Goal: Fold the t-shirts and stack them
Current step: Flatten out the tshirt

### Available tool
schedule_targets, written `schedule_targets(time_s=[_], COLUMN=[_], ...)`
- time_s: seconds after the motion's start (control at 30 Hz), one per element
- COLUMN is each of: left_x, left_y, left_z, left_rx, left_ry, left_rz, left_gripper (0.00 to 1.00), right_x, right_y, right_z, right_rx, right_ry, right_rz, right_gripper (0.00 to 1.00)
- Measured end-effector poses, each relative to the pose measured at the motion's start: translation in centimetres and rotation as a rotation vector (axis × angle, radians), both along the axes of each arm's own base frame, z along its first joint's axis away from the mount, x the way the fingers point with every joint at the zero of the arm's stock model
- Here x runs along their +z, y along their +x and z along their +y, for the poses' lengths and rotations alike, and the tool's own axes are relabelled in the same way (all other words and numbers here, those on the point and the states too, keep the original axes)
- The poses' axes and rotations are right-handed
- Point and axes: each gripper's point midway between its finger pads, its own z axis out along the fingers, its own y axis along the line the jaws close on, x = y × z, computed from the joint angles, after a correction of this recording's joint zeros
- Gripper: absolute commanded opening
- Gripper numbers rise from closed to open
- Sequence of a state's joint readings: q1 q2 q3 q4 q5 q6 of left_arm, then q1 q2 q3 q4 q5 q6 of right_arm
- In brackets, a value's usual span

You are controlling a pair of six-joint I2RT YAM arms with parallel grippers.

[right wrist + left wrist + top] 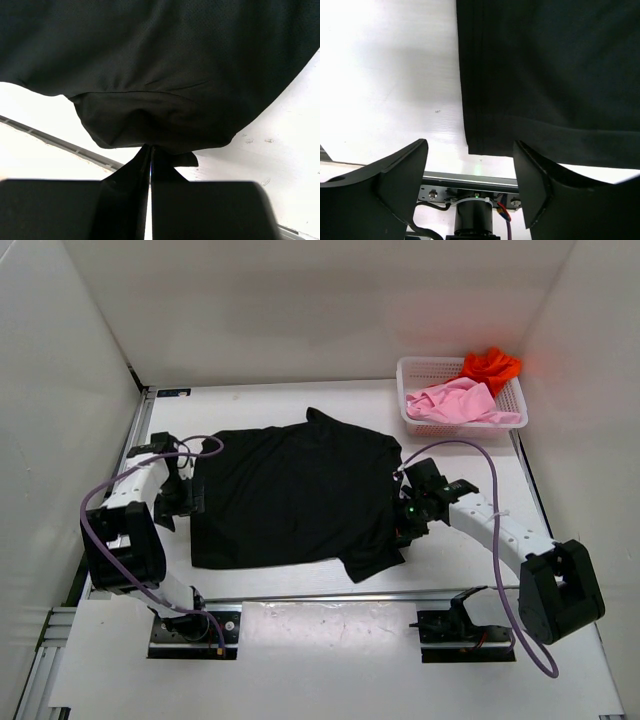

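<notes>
The black t-shirt (295,495) lies spread flat in the middle of the table. My left gripper (185,502) is open and empty at the shirt's left edge; in the left wrist view (470,172) the shirt's hem corner (475,145) lies just ahead of the open jaws. My right gripper (402,528) is shut on the shirt's right sleeve, and the right wrist view shows the gripper (151,150) pinching the black cloth (150,120). The light pink t-shirt (460,402) and the orange-red t-shirt (491,365) lie bunched in the basket.
A white plastic mesh basket (410,375) stands at the back right of the table. White walls close the table on the left, back and right. A metal rail (330,597) runs along the near edge in front of the arm bases.
</notes>
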State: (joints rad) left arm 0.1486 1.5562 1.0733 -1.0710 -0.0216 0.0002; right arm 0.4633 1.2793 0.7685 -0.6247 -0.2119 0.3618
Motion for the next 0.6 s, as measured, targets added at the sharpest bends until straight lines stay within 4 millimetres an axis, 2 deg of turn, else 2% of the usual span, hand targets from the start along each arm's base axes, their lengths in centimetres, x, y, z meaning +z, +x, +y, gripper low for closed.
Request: schedule_targets(time_s=[0.07,0.17,0.37,0.4,0.43,0.47,0.57,0.6], left_x=[0.0,-1.0,-4.1,-4.4,-4.8,-5.2,-5.8,-5.8], left_y=[-0.2,-1.6,-6.6,-7.0,-7.4,-7.7,-8.3,-8.3], left_z=[0.2,-0.5,-2.3,-2.4,-2.4,-2.3,-2.2,-2.3], left_rx=[0.01,-0.009,-0.066,-0.068,-0.069,-0.069,-0.066,-0.067], left_ry=[0.002,-0.006,-0.031,-0.032,-0.029,-0.025,-0.02,-0.022], left_rz=[-0.006,0.027,0.172,0.183,0.192,0.198,0.213,0.215], left_gripper=[0.78,0.78,0.79,0.77,0.74,0.61,0.38,0.27], right_x=[0.0,0.0,0.0,-0.1,-0.4,-0.6,-1.2,-1.2], right_y=[0.0,-0.1,-0.7,-1.0,-1.4,-1.8,-3.1,-3.4], right_z=[0.0,0.0,-0.2,-0.3,-0.5,-0.7,-1.1,-1.2], right_rx=[0.0,0.001,0.008,0.01,0.013,0.015,0.021,0.022], right_ry=[0.0,0.0,-0.002,-0.005,-0.009,-0.014,-0.026,-0.027], right_rz=[0.0,0.001,0.015,0.024,0.039,0.055,0.1,0.11], right_gripper=[0.0,0.0,0.0,0.0,0.0,0.0,0.0,0.0])
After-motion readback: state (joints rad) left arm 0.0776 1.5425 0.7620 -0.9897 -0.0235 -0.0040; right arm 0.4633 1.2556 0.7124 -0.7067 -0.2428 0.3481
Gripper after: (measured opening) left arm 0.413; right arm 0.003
